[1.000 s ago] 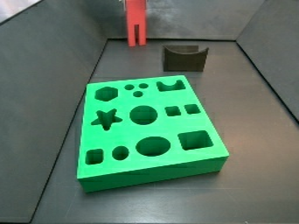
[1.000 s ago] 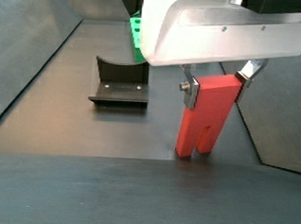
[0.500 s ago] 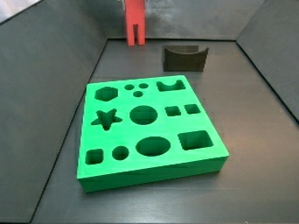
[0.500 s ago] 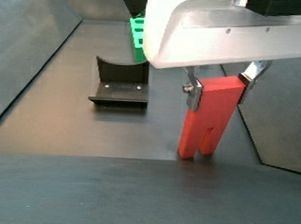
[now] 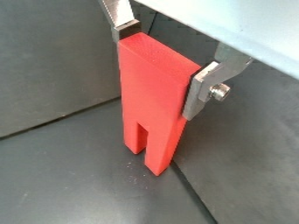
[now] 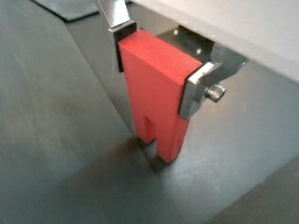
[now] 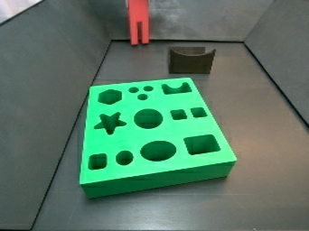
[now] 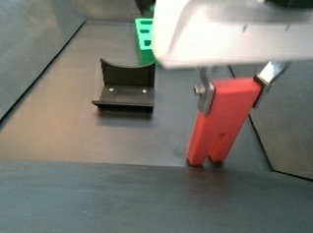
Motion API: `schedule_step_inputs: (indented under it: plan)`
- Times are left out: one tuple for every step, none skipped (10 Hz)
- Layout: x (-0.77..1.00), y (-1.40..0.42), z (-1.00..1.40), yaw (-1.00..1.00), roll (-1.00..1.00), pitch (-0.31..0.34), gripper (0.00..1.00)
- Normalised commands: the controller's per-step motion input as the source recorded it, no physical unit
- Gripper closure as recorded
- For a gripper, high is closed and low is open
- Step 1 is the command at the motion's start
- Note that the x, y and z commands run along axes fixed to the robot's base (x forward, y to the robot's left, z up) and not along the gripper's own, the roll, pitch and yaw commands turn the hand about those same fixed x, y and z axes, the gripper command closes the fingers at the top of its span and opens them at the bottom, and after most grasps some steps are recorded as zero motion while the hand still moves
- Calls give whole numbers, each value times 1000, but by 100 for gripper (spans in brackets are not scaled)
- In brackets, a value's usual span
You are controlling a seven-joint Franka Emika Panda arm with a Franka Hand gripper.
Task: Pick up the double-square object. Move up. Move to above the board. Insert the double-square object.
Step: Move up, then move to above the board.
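Observation:
The double-square object (image 5: 156, 101) is a tall red-orange flat block with two square legs pointing down. My gripper (image 5: 162, 54) is shut on its upper part, one silver finger (image 5: 208, 83) on each narrow side; both wrist views show this, and the block also shows in a wrist view (image 6: 156, 101). In a side view the gripper (image 8: 233, 85) holds the block (image 8: 222, 122) upright, its legs just over the dark floor. The block stands at the far back in a side view (image 7: 140, 23), with the gripper out of frame there. The green board (image 7: 154, 135) with its shaped holes lies mid-floor.
The dark fixture (image 7: 191, 59) with a curved notch stands behind the board, right of the block; it also shows in a side view (image 8: 124, 84). Grey walls slope up around the floor. A corner of the board (image 8: 146, 34) shows behind the gripper.
The gripper has risen slightly with the double-square object in it; the legs sit a little higher than before. The board and fixture have not moved.

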Motion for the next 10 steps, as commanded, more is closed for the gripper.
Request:
schedule_step_inputs:
  plan:
    - [7,-55,656,27,15,50,100]
    - [4,-30,504,26,43,70,100]
    - [6,-9,298,26,68,95,100]
    - [253,134,1000,182,-181,40,100]
    - [270,144,1000,179,-179,42,100]
    - [235,129,1000,113,-176,78,100]
    - [209,119,1000,85,-165,72,100]
    - [122,79,791,53,-138,52,100]
    - [61,45,557,35,-116,41,100]
    - [38,35,382,27,-96,44,100]
